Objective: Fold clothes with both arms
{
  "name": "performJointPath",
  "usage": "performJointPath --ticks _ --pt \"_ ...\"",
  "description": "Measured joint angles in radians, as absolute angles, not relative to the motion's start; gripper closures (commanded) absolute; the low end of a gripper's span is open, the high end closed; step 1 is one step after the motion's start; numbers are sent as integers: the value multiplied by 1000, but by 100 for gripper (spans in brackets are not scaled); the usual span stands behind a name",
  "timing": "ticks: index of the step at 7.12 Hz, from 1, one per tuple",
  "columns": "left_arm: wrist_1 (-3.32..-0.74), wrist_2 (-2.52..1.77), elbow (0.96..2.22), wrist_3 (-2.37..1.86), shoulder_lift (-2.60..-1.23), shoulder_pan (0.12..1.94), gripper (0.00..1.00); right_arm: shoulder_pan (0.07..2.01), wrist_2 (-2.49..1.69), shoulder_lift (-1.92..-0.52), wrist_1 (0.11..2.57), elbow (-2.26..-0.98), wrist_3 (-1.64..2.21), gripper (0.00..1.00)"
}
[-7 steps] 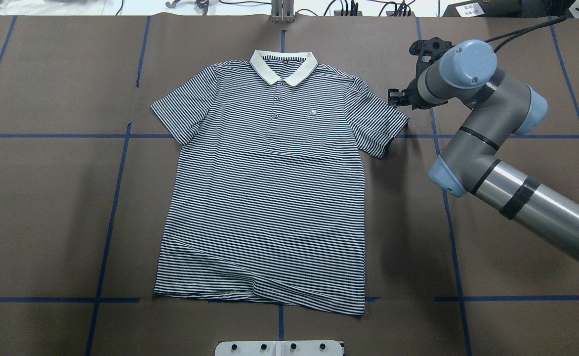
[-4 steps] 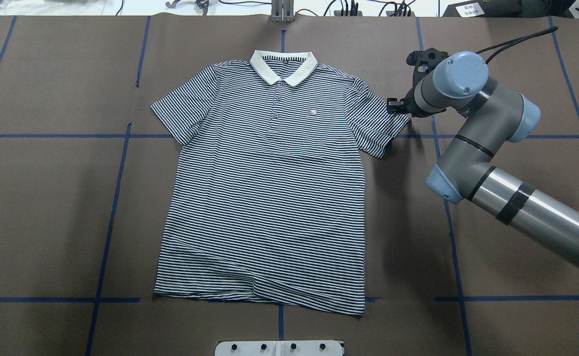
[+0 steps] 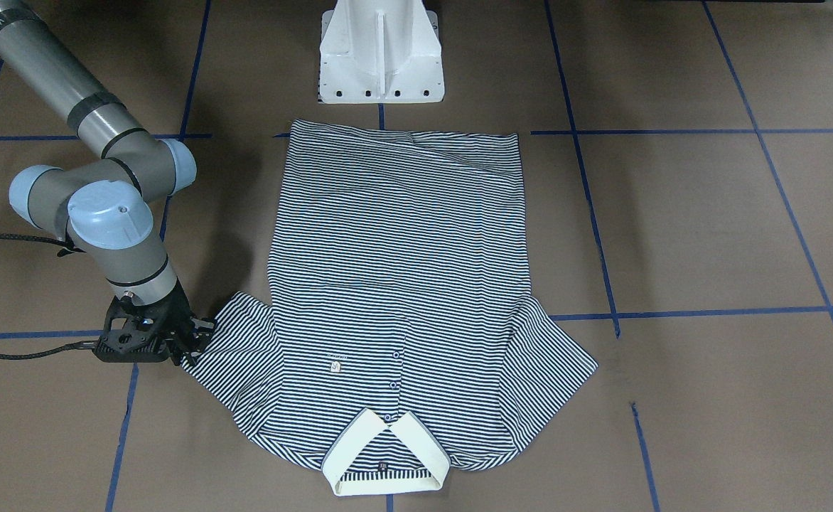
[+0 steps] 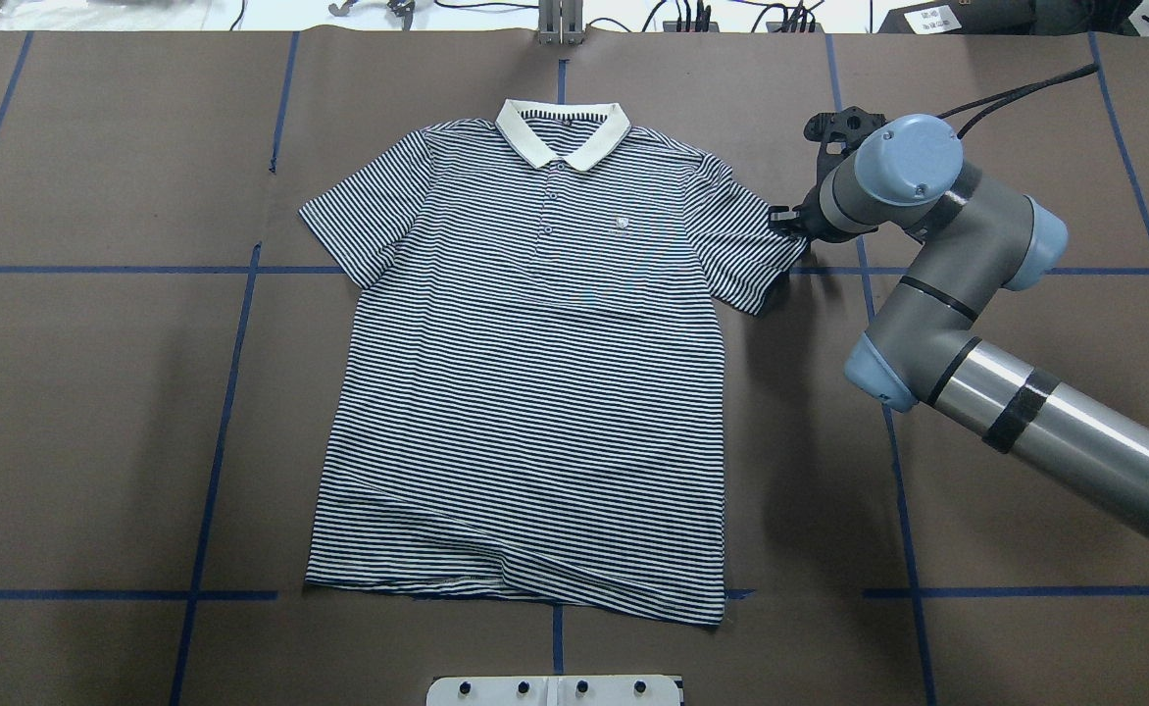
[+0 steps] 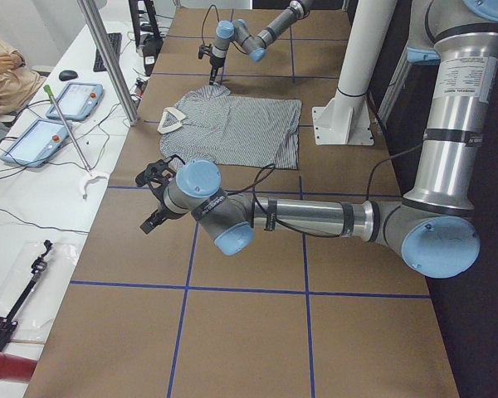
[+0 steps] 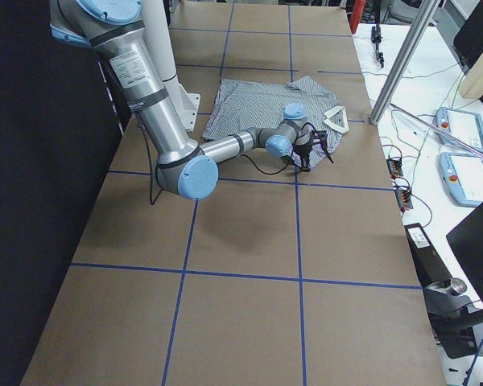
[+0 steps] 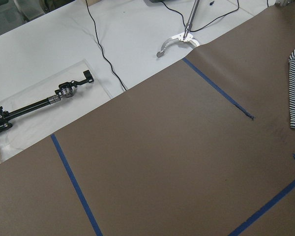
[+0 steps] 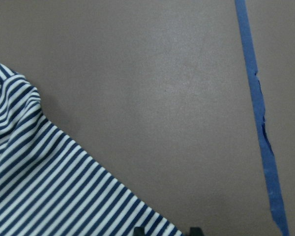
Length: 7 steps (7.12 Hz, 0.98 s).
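The striped polo shirt (image 4: 535, 392) lies flat and face up on the brown table, its cream collar (image 4: 562, 132) at the far side; it also shows in the front view (image 3: 402, 249). My right gripper (image 4: 787, 222) is low at the outer edge of the shirt's sleeve (image 4: 756, 250). In the right wrist view its fingertips (image 8: 138, 231) stand apart with the sleeve hem (image 8: 49, 187) between them, and the right gripper (image 8: 165, 231) is partly open and closing. My left gripper (image 5: 152, 220) shows only in the left side view, above bare table, and I cannot tell whether it is open or shut.
The white pedestal base (image 3: 381, 50) stands at the shirt's hem side. Blue tape lines (image 4: 226, 392) grid the table. A white bench with tablets (image 5: 41, 137), tools and cables runs along the far edge, behind a metal pole (image 5: 108, 58). A person (image 5: 0, 70) sits there.
My right arm has moved slightly down, its gripper closing further at the sleeve's outer edge. The shirt has not moved.
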<state>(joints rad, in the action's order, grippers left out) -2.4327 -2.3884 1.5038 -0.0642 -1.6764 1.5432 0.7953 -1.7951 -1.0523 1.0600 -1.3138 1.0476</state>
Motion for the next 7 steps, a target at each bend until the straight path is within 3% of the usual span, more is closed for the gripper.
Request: performJointPath --ticks 3,7 --pt "-2433 -2388 1503 -63 -1676 1543 0 793 -1791 -1022 1091 -1334 1061 100" --pt "-2433 -2388 1501 -63 -1675 1543 0 703 -1634 -748 1344 -1283 1316 100"
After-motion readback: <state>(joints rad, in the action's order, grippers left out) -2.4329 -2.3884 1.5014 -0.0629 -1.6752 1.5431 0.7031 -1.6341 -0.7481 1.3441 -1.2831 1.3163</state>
